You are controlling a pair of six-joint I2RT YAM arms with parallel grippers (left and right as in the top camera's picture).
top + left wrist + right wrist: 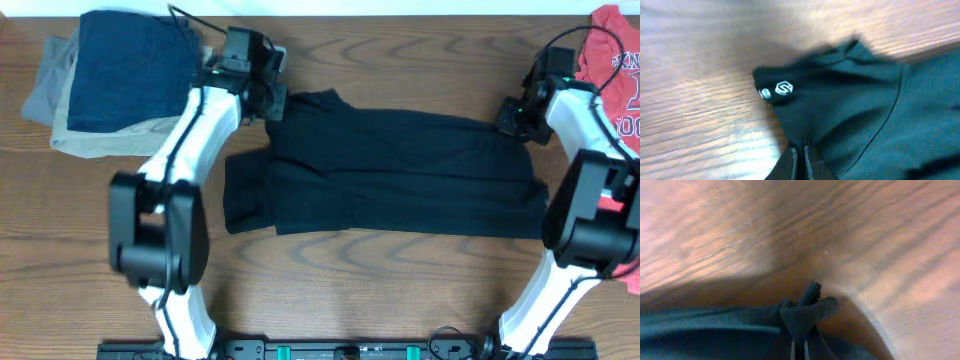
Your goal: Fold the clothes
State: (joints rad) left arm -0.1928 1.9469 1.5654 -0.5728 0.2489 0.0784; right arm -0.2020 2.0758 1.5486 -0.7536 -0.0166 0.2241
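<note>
The black shirt [400, 170] lies folded into a long band across the middle of the wooden table [330, 290]. My left gripper [277, 103] is shut on its far left corner near the collar. In the left wrist view the fabric [865, 110] runs into the closed jaws, and a white logo label [784, 89] shows on the cloth. At the shirt's far right corner my right gripper [512, 118] is shut on the fabric. The right wrist view shows a bunched tuft of black knit [807, 312] pinched between the fingers, lifted slightly off the wood.
A stack of folded navy, tan and grey garments [110, 75] sits at the back left, close to my left arm. A red t-shirt with lettering [615, 65] lies at the right edge, partly under my right arm.
</note>
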